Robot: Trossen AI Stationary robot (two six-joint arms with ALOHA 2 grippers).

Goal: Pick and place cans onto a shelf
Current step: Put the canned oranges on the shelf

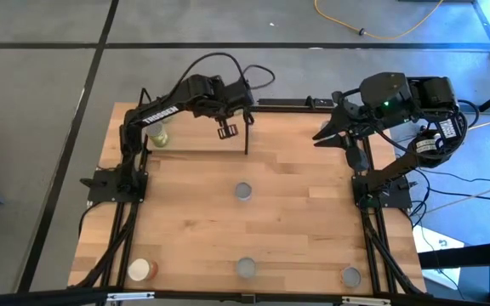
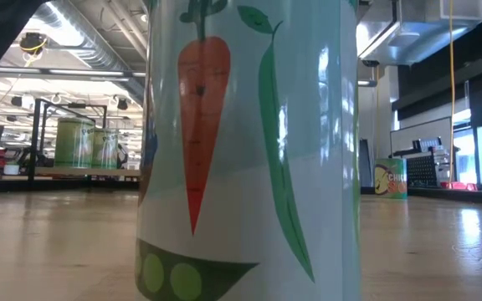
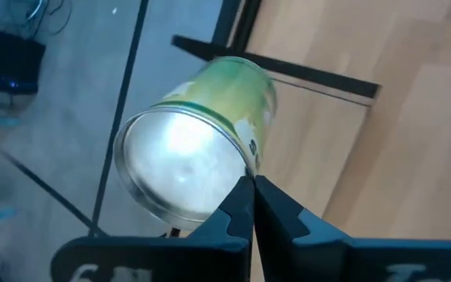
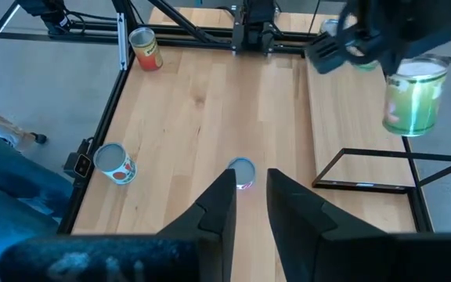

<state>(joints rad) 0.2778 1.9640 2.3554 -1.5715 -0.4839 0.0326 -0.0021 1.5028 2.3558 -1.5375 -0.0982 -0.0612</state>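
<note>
**left arm over the shelf, right arm waiting**

from above, the left gripper (image 1: 226,129) hung over the shelf (image 1: 202,140) at the far left of the worktop (image 1: 296,212). a green can (image 1: 158,134) stood on the shelf. five cans stood on the worktop, one in the middle (image 1: 243,191).

at table height, a can with carrot and peas (image 2: 249,150) filled the view.

at the left wrist, the fingers (image 3: 241,207) were pressed together beside the green can.

at the right wrist, the right gripper (image 4: 249,196) had its fingers slightly spread, holding nothing.

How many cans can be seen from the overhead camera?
6 cans: one partly behind the right gripper, one on the shelf under the left arm, one mid-table, three along the near edge. More may hide beneath that arm.
</note>
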